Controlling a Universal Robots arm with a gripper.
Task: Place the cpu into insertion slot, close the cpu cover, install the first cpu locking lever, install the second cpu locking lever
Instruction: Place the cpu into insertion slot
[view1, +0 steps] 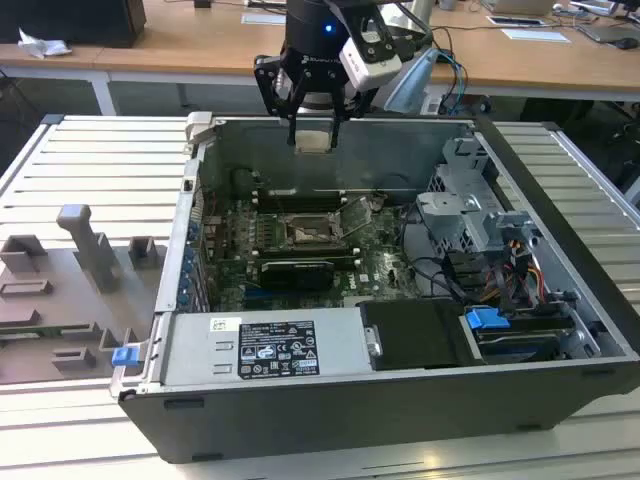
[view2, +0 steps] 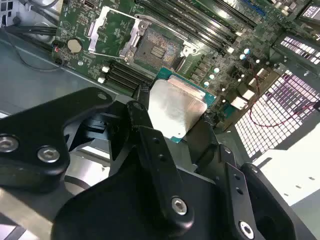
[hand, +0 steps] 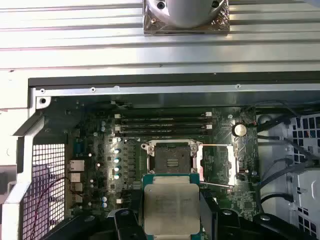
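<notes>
While fingers (view2: 140, 117) clamp cpu (hand: 171, 210) well above open socket (hand: 171, 159), I watch alignment: skewed or tilted descent could damage it; loose grip could drop chip onto motherboard (hand: 95, 150).

We can read no word or number for certain. In the exterior view we see a black label (view1: 265, 347) crowded with small white print and symbols on the grey power supply box (view1: 342, 350), a smaller white sticker (view1: 225, 323) just beside it, and pale lettering (view1: 322, 62) on the black arm (view1: 308, 25). In the first wrist view faint marks lie on the cpu (hand: 171, 207), too fine for us to make out.
</notes>
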